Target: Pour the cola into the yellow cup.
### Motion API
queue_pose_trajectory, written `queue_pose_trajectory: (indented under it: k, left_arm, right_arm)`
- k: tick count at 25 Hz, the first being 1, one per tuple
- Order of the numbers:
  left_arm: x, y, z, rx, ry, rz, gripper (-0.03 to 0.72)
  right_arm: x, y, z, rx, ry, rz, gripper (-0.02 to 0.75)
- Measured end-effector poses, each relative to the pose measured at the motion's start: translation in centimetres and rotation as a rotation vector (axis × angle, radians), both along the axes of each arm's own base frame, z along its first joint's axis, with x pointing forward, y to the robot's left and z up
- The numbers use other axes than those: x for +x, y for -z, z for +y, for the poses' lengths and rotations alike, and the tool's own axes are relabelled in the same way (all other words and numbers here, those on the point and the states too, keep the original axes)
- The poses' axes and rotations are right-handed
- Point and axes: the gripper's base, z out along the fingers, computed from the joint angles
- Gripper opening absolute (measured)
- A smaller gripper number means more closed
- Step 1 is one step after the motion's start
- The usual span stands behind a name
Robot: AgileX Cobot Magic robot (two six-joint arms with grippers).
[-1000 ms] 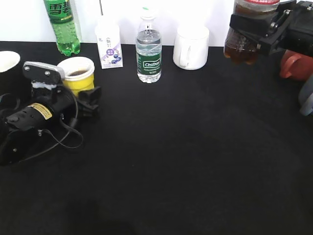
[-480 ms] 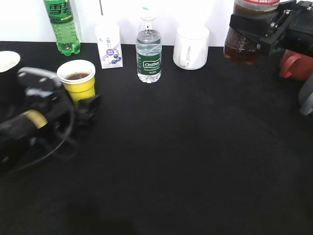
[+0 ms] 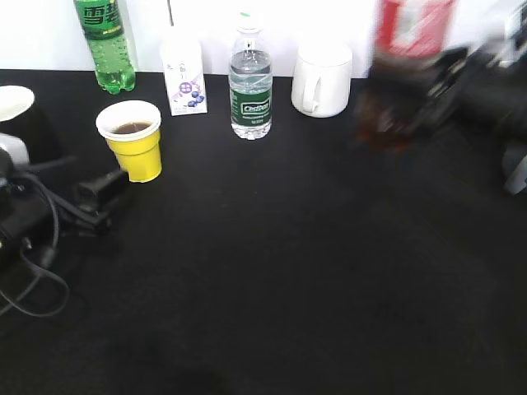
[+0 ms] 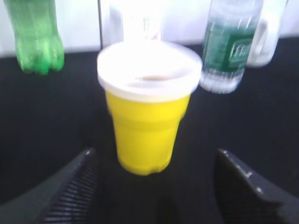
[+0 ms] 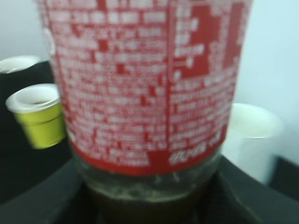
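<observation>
The yellow cup [image 3: 132, 141] stands upright at the left of the black table [image 3: 288, 263], with a little dark liquid inside. My left gripper [image 3: 101, 204] is open and sits just short of the cup, not touching it. In the left wrist view the cup [image 4: 147, 126] stands beyond my open left gripper [image 4: 154, 186], past the fingertips [image 4: 70, 186]. My right gripper [image 3: 412, 107] is shut on the cola [image 3: 403, 58], which is held upright and motion-blurred at the back right. The right wrist view shows its red label [image 5: 145, 84], the right gripper [image 5: 147, 196] and the cup [image 5: 39, 116].
Along the back edge stand a green soda bottle [image 3: 103, 41], a small carton [image 3: 184, 76], a water bottle [image 3: 249, 82] and a white mug [image 3: 321, 78]. A dark cup with a white inside [image 3: 12, 103] is at the far left. A grey object [image 3: 517, 173] is at the right edge.
My left gripper has opened wider near the yellow cup and pulled back to the left. My right arm has moved the cola left and lower, and it is blurred now.
</observation>
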Motion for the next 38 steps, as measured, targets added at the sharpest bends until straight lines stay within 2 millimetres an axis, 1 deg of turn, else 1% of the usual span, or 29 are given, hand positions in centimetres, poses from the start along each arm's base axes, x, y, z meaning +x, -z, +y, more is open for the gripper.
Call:
queue_pose_trajectory:
  k: [2, 3, 5, 7, 9, 10, 11, 15, 16, 18, 19, 21, 24, 25, 27, 29, 30, 32, 34, 36, 37, 38]
  left_arm:
    - [-0.2, -0.9, -0.1, -0.007, 0.02, -0.033, 0.587]
    - [-0.3, -1.1, -0.2, -0.007, 0.032, -0.042, 0.587]
    - [-0.4, -1.1, -0.2, -0.006, 0.039, -0.043, 0.587]
    - [-0.4, -1.1, -0.3, -0.005, 0.046, -0.043, 0.587]
    - [-0.4, -1.1, -0.4, -0.002, 0.062, -0.044, 0.587]
    - [-0.5, -1.1, -0.4, -0.001, 0.065, -0.044, 0.587]
    - [-0.5, -1.1, -0.4, -0.001, 0.065, -0.044, 0.587]
    - [-0.5, -1.1, -0.4, -0.001, 0.067, -0.044, 0.587]
    - [-0.5, -1.1, -0.5, 0.0, 0.068, -0.044, 0.587]
    - [-0.5, -1.1, -0.5, 0.0, 0.07, -0.044, 0.587]
    - [-0.5, -1.1, -0.5, 0.0, 0.072, -0.045, 0.587]
    - [-0.5, -1.1, -0.5, 0.0, 0.073, -0.045, 0.586]
    - [-0.5, -1.1, -0.5, 0.002, 0.079, -0.045, 0.586]
    - [-0.5, -1.1, -0.6, 0.003, 0.084, -0.045, 0.586]
    - [-0.7, -0.8, -0.7, 0.006, 0.104, -0.016, 0.58]
    - [-1.0, -0.6, -0.6, 0.031, 0.099, 0.077, 0.557]
    - [-1.2, -1.0, -0.4, 0.047, 0.092, 0.101, 0.55]
    - [-1.5, -1.9, 0.0, 0.052, 0.053, 0.147, 0.538]
    - [-2.0, -3.1, 0.5, 0.072, 0.02, 0.207, 0.536]
    - [-1.4, -5.2, 0.8, 0.145, -0.026, 0.312, 0.534]
    - [-1.1, -6.8, 1.1, 0.162, -0.066, 0.37, 0.534]
    - [-0.9, -8.6, 1.3, 0.129, -0.121, 0.445, 0.534]
  right_arm:
    - [-0.9, 1.0, 1.0, 0.004, 0.058, -0.009, 0.406]
    - [-0.8, 1.5, 1.1, 0.006, 0.1, -0.007, 0.406]
    - [0.1, 3.4, 1.3, 0.016, 0.177, 0.002, 0.406]
    - [0.9, 5.8, 1.1, 0.028, 0.239, 0.027, 0.406]
    - [1.3, 8.3, 0.9, -0.008, 0.282, 0.067, 0.406]
    - [1.4, 8.8, 0.9, -0.008, 0.283, 0.073, 0.406]
    - [1.4, 9.1, 0.9, -0.004, 0.283, 0.065, 0.406]
    - [1.4, 9.2, 0.9, -0.015, 0.28, 0.038, 0.408]
    - [1.4, 9.3, 0.9, -0.015, 0.282, 0.039, 0.438]
    - [1.3, 9.4, 0.8, -0.008, 0.292, 0.053, 0.569]
    - [1.3, 9.5, 0.7, 0.002, 0.297, 0.071, 0.617]
    - [1.0, 9.8, 0.6, 0.001, 0.302, 0.087, 0.639]
    - [-0.6, 10.7, 0.0, -0.015, 0.327, 0.148, 0.64]
    - [-1.2, 10.7, -0.2, -0.018, 0.341, 0.163, 0.641]
    - [-2.4, 10.1, -0.9, -0.014, 0.382, 0.174, 0.641]
    - [-3.5, 8.9, -1.3, -0.001, 0.392, 0.152, 0.641]
    - [-3.9, 8.1, -1.4, -0.006, 0.395, 0.144, 0.641]
    - [-4.6, 7.0, -1.8, -0.088, 0.414, 0.206, 0.641]
    - [-5.0, 5.2, -2.3, -0.172, 0.443, 0.254, 0.634]
    - [-4.4, 2.8, -2.8, -0.291, 0.498, 0.344, 0.627]
    - [-4.1, 1.3, -3.2, -0.333, 0.534, 0.391, 0.624]
    - [-3.8, -0.2, -3.5, -0.371, 0.577, 0.464, 0.616]
